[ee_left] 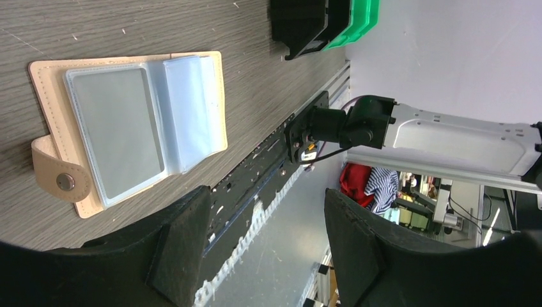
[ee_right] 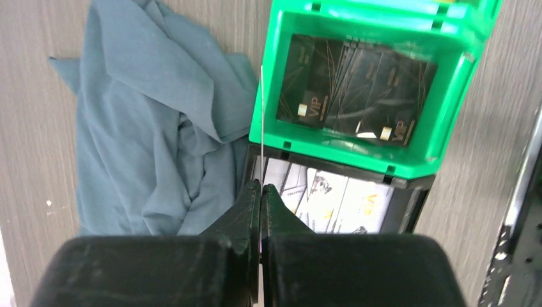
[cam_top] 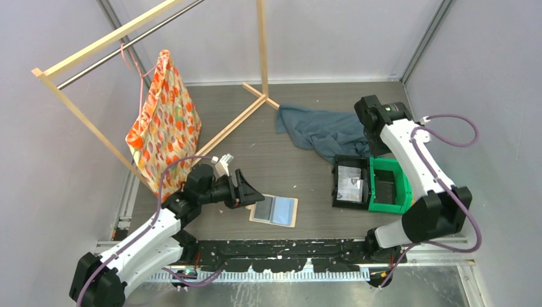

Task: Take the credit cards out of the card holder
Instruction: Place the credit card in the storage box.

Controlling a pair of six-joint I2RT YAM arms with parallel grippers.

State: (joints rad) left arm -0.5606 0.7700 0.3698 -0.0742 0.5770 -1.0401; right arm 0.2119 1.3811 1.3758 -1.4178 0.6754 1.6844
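Top external view: a grey wood-grain bench (cam_top: 287,160) is enclosed by pale walls (cam_top: 319,38). A wooden rack (cam_top: 262,45) is set at the back left, and an orange patterned bag (cam_top: 165,128) is hung from it. A blue-grey cloth (cam_top: 323,131) is crumpled at the back right, reaching a black tray (cam_top: 337,185) that is set against a green bin (cam_top: 402,185).

The card holder (cam_top: 275,210) is laid open and flat near the front middle, pockets up, with its snap tab (ee_left: 64,182) at one edge. Whether a card sits in the clear pocket cannot be told.

The left fingers (ee_left: 182,246) are spread wide just beside the holder, touching nothing. The right fingers (ee_right: 246,217) are pressed together over the tray on what seems to be a thin card (ee_right: 261,128), seen edge-on. Dark credit cards (ee_right: 358,89) are piled in the green bin.
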